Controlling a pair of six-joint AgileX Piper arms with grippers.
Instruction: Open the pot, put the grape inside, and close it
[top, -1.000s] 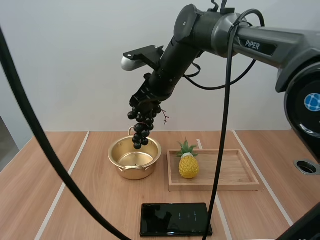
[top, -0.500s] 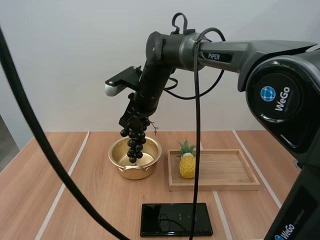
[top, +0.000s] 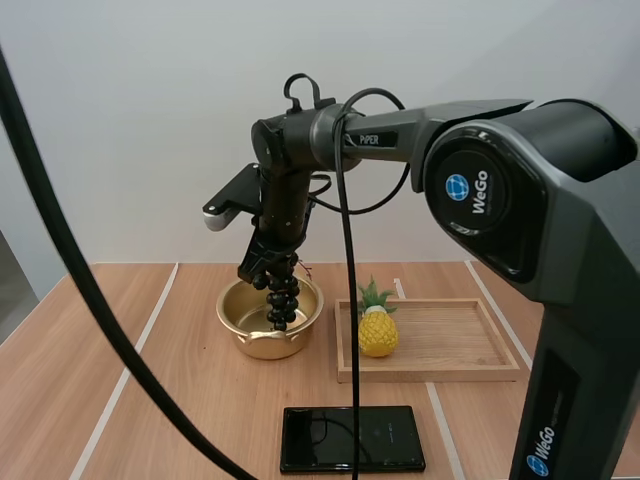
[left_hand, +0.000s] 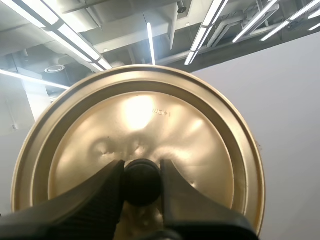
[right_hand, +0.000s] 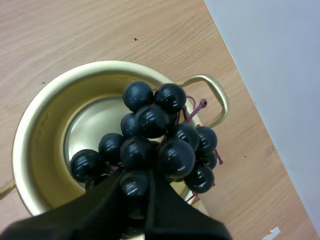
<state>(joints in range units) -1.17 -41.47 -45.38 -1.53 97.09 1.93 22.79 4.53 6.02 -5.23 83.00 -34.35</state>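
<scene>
The gold pot (top: 268, 318) stands open on the table. My right gripper (top: 268, 272) hangs just above its rim, shut on a bunch of dark grapes (top: 282, 300) whose lower end dips into the pot. In the right wrist view the grapes (right_hand: 155, 142) hang between my fingers directly over the pot (right_hand: 45, 150), near its far handle. In the left wrist view my left gripper (left_hand: 142, 181) is shut on the black knob (left_hand: 142, 181) of the gold lid (left_hand: 150, 130), held up away from the table.
A wooden tray (top: 450, 340) lies right of the pot with a toy pineapple (top: 377, 325) at its left end. A black phone (top: 350, 438) lies flat near the front edge. Bare table stretches left of the pot.
My right arm has moved down, bringing the grapes from above the pot to hang into the pot.
</scene>
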